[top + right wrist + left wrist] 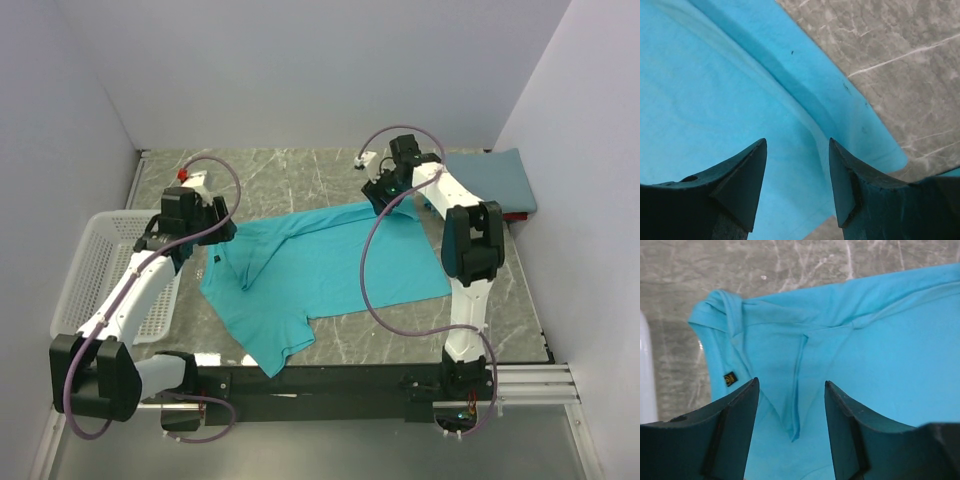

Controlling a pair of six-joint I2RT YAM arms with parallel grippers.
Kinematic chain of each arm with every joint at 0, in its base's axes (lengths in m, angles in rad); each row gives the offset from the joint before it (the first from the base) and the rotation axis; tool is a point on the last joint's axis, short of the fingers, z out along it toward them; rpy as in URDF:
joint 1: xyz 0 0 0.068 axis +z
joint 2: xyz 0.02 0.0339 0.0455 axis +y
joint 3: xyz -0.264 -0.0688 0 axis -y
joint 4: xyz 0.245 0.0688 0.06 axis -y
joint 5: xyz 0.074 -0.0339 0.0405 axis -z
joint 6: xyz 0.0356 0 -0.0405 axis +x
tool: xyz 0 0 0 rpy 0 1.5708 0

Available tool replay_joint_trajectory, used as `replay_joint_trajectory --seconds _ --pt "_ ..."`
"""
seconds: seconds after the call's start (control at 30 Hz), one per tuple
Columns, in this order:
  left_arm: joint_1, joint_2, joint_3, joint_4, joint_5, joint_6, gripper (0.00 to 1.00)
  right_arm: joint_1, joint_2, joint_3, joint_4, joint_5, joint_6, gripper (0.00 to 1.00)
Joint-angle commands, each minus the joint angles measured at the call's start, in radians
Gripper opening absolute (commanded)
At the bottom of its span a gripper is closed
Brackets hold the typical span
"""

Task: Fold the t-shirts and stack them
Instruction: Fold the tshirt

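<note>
I read left gripper [791,381] jaws apart, empty, over teal t-shirt [320,270] at its 10 o'clock corner | right gripper [797,140] jaws apart, empty, above its 1 o'clock edge | folded slate-blue t-shirt [505,180] lies at right gripper's 3 o'clock, apart

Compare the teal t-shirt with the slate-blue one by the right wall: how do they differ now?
The teal t-shirt is spread open and rumpled mid-table, while the slate-blue t-shirt is a neat folded rectangle in the far right corner. The teal t-shirt covers far more surface than the slate-blue t-shirt. The teal one is bright and the slate-blue one is duller. The teal one lies directly on the table, the slate-blue one on top of something red.
</note>
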Motion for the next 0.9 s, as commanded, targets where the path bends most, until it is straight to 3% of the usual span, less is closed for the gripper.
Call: replay_joint_trajectory --seconds 0.0,0.2,0.47,0.87 --pt "0.014 -0.014 -0.006 0.047 -0.060 0.050 0.60 -0.003 0.025 0.080 -0.077 0.043 -0.029 0.59" --pt "0.043 0.002 -0.018 0.096 -0.105 0.004 0.60 0.020 -0.021 0.028 -0.039 0.043 -0.014 0.57" --pt "0.063 0.441 0.304 -0.094 -0.114 -0.087 0.41 0.017 -0.121 -0.114 0.081 0.024 0.050 0.57" --pt "0.063 0.665 0.471 -0.168 -0.247 -0.099 0.37 -0.015 -0.158 -0.180 0.108 -0.032 0.060 0.56"
